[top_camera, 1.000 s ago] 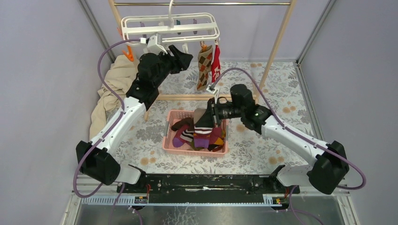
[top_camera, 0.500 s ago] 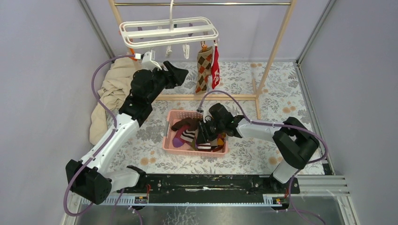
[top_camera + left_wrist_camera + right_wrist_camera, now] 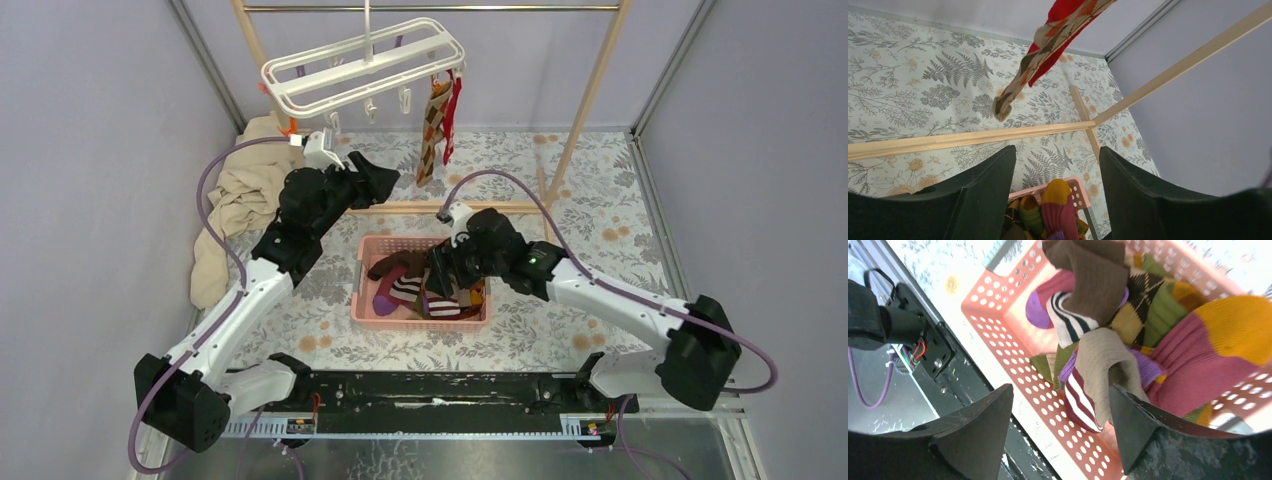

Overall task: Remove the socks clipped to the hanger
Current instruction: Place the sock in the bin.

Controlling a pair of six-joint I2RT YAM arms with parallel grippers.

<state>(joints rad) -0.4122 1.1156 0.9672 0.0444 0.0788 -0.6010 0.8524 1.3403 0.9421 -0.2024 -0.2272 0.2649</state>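
Right pincer (image 3: 1060, 390) wide over beige sock (image 3: 1103, 355), wrist-only

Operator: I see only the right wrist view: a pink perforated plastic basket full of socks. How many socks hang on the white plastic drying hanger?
Observer: Two, a brown argyle sock and a red sock, side by side at the right end of the white plastic drying hanger.
Operator: Where is the left gripper?
Observer: The left gripper is open and empty, lower than the hanger, left of those socks.
Operator: Anything else nearby?
Observer: A crumpled beige cloth lies left of the pink basket.
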